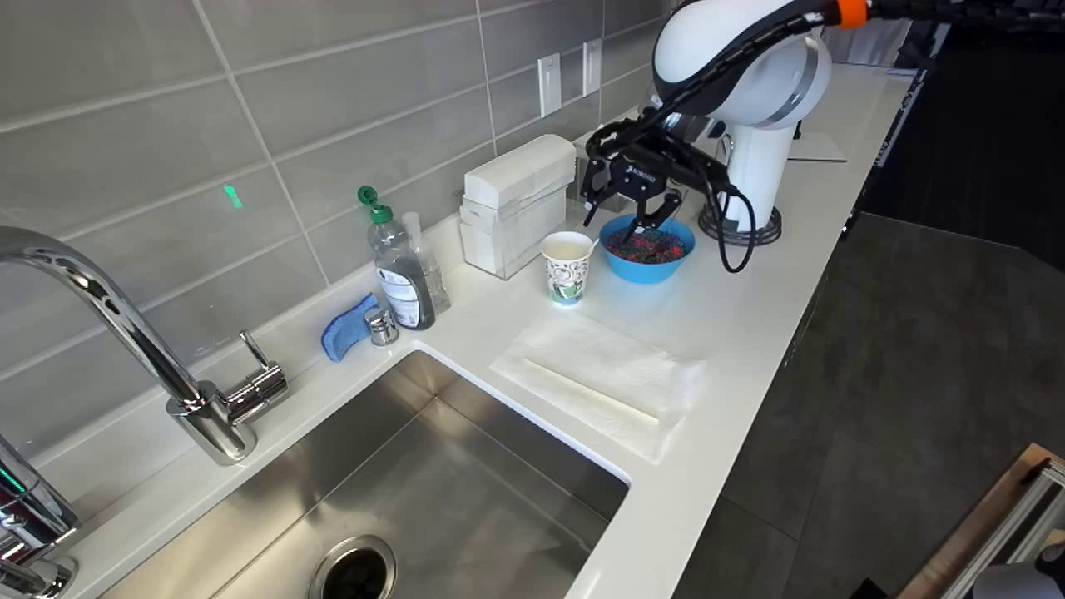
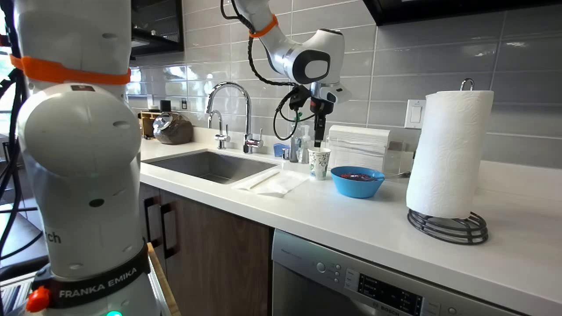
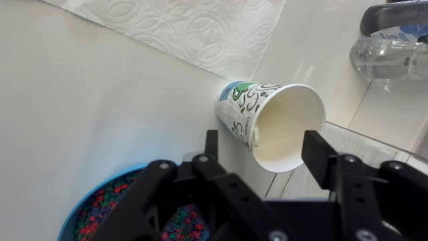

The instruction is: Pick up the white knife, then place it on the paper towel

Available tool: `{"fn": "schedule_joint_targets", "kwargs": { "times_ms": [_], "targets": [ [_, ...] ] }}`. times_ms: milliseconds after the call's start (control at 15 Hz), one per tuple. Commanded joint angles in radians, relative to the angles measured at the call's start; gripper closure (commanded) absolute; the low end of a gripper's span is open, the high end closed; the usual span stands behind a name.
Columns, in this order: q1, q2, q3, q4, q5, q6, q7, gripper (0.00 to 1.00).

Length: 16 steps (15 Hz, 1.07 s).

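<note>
The fingers (image 3: 319,157) stood wide apart over the worktop (image 1: 740,308), with the paper cup (image 3: 272,122) showing between them in the wrist view. A slim white piece (image 3: 256,136), too little seen to be certain it was the knife, leaned against the cup's rim; the paper towel (image 1: 599,349) lay just beside the cup.

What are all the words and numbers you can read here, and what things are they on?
"FRANKA EMIKA": the black band low on the robot arm.
"ch", the end of a cut-off word: the robot arm, above that band.
"BOSCH": the dishwasher.
"ROBOT", ending blurred: the gripper.
Too small or blurred: writing on the paper cup, the green-capped soap bottle and elsewhere on the dishwasher.
</note>
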State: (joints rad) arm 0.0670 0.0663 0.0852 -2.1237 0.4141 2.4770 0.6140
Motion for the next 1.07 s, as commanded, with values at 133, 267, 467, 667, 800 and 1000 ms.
{"fn": "schedule_joint_targets", "kwargs": {
  "times_ms": [133,267,467,667,800,1000],
  "targets": [
    [0.013,0.059,-0.006,0.030,-0.014,0.058,0.044,0.73],
    [0.014,0.070,-0.006,0.035,-0.011,0.060,0.045,0.78],
    [0.018,0.082,-0.006,0.042,-0.016,0.059,0.050,0.80],
    [0.023,0.092,-0.007,0.046,-0.022,0.061,0.053,0.74],
    [0.026,0.095,-0.006,0.046,-0.021,0.065,0.052,0.80],
    [0.030,0.097,-0.006,0.046,-0.025,0.070,0.049,1.00]
  ]
}}
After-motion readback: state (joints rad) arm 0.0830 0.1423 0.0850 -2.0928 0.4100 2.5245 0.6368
